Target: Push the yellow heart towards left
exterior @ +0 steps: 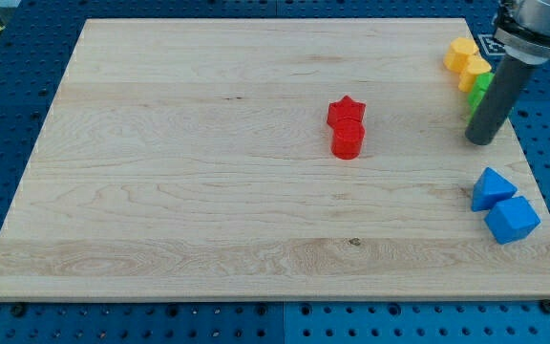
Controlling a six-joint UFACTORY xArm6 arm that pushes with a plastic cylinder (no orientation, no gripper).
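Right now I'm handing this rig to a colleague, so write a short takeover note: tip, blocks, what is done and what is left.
My tip rests on the board near the right edge, just below the green block and well above the two blue blocks.
The yellow heart sits at the view's top right, beside the other yellow block and touching the green one.
The red star and red cylinder stand mid-board, touching.
Done: nothing visible; the heart sits in the cluster.
Left: bring the tip to the heart's right side and push it left.
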